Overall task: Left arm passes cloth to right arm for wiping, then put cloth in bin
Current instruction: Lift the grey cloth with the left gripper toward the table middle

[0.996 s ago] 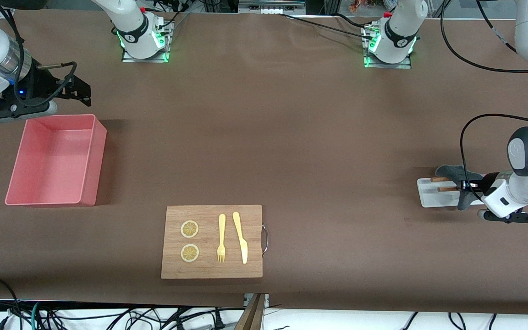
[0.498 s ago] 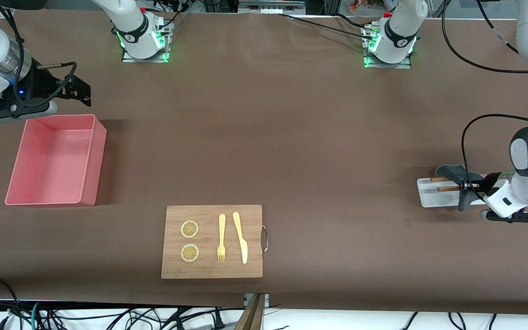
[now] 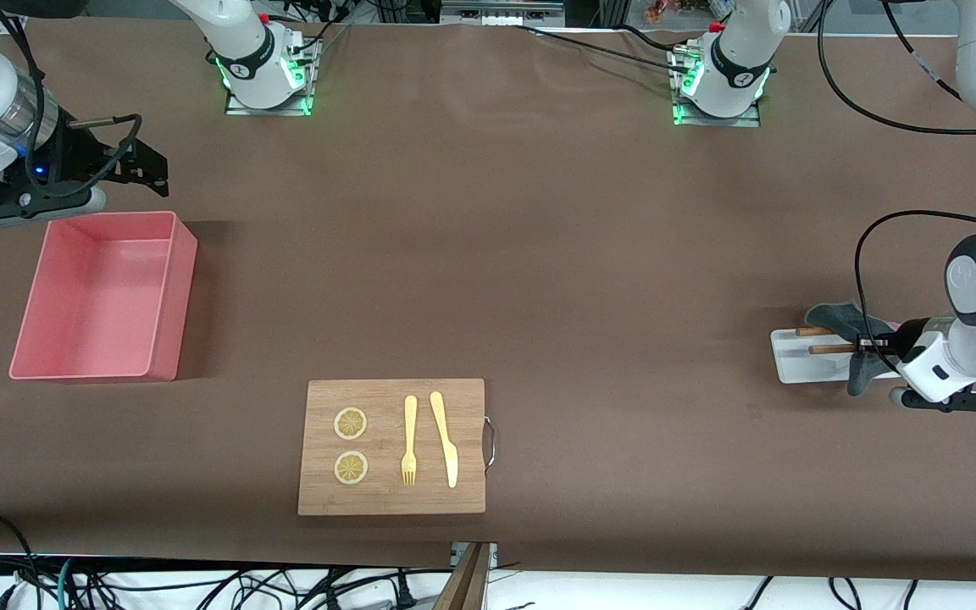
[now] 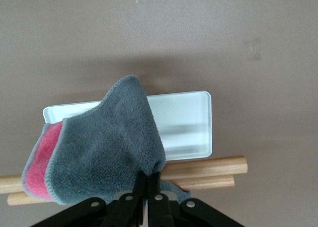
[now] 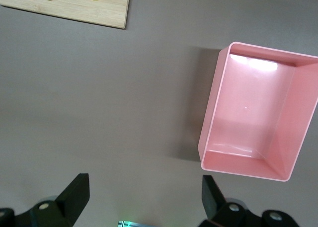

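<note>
Cloth (image 4: 107, 152), grey with a pink side showing at one edge, is pinched at a bunched corner between the clenched fingers (image 4: 140, 187) of the left gripper (image 3: 871, 343), which sits low over the white tray (image 3: 793, 360) at the left arm's end of the table. From that grip the fabric drapes over the tray and across two wooden sticks (image 4: 218, 170) that lie on it; the sticks run under the cloth and poke out on both sides of it, so they lie right under the grip. Whether the cloth has lifted clear of the sticks is hard to say from either view. Out toward the middle of the table, nearer the front camera, lies a wooden cutting board (image 3: 392, 446) with two lemon slices (image 3: 351, 424), a yellow fork (image 3: 409, 439) and a yellow knife (image 3: 445, 438) on it and a metal handle on the edge facing the tray. Well apart from all of this, at the right arm's end, stands the pink bin (image 3: 102, 296). The right gripper (image 3: 145, 165) waits with its fingers (image 5: 74, 194) spread wide and nothing between them, over the bare brown table (image 3: 539, 254) just beside the bin's farther wall.
</note>
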You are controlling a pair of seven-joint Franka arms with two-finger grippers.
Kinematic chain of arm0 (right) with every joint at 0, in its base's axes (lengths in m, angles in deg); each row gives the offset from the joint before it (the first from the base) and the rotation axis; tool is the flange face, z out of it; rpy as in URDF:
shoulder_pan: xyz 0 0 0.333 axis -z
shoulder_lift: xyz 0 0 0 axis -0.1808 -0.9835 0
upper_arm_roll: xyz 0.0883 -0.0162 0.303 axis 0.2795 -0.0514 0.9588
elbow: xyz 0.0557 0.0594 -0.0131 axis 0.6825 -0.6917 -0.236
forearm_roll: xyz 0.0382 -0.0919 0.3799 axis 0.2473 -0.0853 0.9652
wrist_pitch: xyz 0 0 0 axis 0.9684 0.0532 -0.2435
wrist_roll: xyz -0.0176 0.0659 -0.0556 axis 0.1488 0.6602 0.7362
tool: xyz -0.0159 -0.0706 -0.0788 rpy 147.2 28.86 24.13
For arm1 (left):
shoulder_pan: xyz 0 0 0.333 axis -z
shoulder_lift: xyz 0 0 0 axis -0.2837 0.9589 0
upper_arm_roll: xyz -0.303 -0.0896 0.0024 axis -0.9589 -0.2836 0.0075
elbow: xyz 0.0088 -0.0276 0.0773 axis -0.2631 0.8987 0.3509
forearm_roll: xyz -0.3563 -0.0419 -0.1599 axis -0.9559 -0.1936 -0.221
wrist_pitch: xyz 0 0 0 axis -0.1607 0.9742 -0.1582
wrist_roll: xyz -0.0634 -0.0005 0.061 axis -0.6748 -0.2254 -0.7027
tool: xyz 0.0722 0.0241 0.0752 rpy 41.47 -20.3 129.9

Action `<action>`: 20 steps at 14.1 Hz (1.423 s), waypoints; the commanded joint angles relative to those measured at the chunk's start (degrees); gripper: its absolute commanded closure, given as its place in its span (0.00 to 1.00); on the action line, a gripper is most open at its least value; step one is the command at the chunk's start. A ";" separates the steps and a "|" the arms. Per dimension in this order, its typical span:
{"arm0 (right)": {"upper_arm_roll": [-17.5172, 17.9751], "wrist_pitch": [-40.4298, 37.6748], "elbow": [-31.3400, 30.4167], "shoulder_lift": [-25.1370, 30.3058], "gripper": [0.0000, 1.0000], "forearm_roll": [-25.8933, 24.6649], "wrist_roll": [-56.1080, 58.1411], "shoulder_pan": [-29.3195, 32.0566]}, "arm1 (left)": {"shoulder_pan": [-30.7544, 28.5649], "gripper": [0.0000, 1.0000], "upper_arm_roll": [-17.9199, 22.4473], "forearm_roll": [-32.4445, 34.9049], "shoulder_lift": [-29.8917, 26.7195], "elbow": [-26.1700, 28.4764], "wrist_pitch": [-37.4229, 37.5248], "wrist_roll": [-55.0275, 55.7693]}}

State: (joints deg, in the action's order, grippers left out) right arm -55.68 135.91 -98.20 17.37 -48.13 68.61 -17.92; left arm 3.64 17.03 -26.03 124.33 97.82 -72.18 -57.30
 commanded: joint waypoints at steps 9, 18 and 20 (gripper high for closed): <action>0.49 -0.50 1.20 -0.33 0.00 0.92 0.85 0.91 | 0.35 1.00 -11.49 -0.88 -8.56 -7.51 18.74 16.94; -1.87 -0.14 1.28 -0.86 0.00 1.53 0.76 2.14 | 0.62 1.00 -28.81 -13.44 -9.80 -10.33 17.01 47.28; -1.80 0.03 1.28 -0.95 0.00 3.47 1.12 1.79 | 4.20 1.00 -29.27 -13.88 -8.84 -10.41 13.15 50.81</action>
State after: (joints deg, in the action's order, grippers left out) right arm -57.77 136.05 -98.18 17.05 -46.66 68.75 -16.66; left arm 5.52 -11.66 -38.55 114.13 88.64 -56.86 -9.92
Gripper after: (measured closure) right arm 0.000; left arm 0.952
